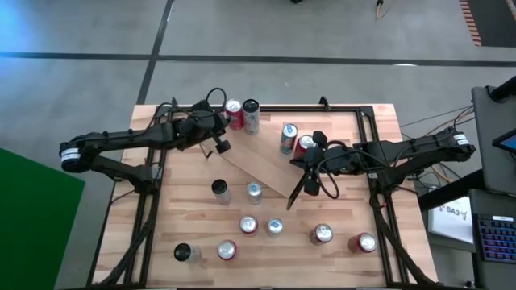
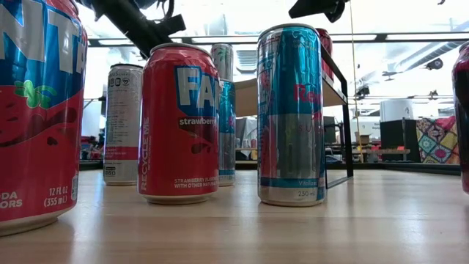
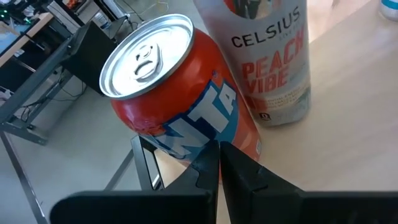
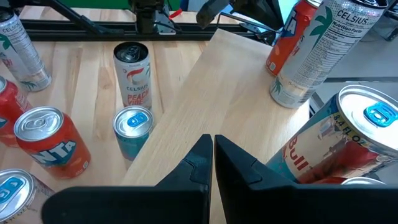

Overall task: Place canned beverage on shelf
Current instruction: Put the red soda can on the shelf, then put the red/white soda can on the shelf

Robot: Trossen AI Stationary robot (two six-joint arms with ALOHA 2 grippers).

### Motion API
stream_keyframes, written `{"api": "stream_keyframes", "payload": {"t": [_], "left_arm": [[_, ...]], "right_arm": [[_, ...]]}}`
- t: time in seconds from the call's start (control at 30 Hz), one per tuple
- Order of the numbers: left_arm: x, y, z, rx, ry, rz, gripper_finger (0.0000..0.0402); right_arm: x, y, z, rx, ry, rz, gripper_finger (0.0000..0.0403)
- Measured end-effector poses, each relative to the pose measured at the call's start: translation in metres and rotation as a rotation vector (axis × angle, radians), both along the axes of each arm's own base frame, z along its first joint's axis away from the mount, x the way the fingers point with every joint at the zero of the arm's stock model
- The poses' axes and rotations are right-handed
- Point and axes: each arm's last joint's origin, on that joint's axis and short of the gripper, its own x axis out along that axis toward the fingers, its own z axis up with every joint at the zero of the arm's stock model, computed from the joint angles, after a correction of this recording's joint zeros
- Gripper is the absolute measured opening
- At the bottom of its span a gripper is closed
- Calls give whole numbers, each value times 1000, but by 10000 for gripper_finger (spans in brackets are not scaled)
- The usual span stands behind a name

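Note:
The shelf (image 1: 258, 171) is a light-wood plank on black end frames, lying slantwise mid-table. An orange-red Fanta can (image 3: 180, 99) and a white Celsius can (image 3: 273, 56) stand upright on its far-left end. A blue Red Bull can (image 4: 339, 140) and a red can (image 1: 305, 145) stand by its far-right side. My left gripper (image 3: 219, 149) is shut, its tips right at the Fanta can's lower side. My right gripper (image 4: 211, 142) is shut above the plank, beside the Red Bull can, holding nothing. My left gripper's shut fingertips (image 3: 208, 155) come slanting down at the Fanta can's lower side wall (image 3: 205, 134). The fingers hide the spot where they meet, so I cannot tell whether they touch it. The can stands upright on the shelf.
Several more cans stand on the near half of the table (image 1: 185, 217), among them a red one (image 1: 365, 242), a silver-topped one (image 1: 322, 234) and a dark-topped one (image 1: 219, 189). Black frame rails (image 1: 153, 201) run along both table sides.

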Motion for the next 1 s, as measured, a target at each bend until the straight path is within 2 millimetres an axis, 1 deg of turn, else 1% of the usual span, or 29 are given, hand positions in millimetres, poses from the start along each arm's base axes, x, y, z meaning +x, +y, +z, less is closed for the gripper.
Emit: {"api": "stream_keyframes", "payload": {"t": [0.13,0.27,0.37,0.47,0.57,0.67,0.73,0.87,1.0], "left_arm": [[-4,-1,2,-3,-3,2,0],[-15,-6,15,-3,-65,8,0],[-24,-13,26,-4,-125,-3,0],[-30,-24,36,-17,-185,-71,0],[-34,-36,42,-20,-247,-135,0],[-38,-48,41,-12,-310,-190,0],[-41,-56,37,-8,-358,-228,0],[-48,-69,29,-3,-459,-293,0],[-53,-77,26,2,-554,-336,0]], "right_arm": [[0,0,1,-6,-7,1,9],[0,0,6,-14,-43,8,9],[-1,0,13,-19,-87,12,9],[0,-1,27,-60,-162,-16,9],[-1,-5,44,-138,-227,-107,9],[-4,-9,61,-199,-263,-190,9],[-5,-13,74,-200,-303,-220,9],[-8,-29,97,-167,-377,-313,9],[-11,-54,114,-144,-435,-434,9]]}}
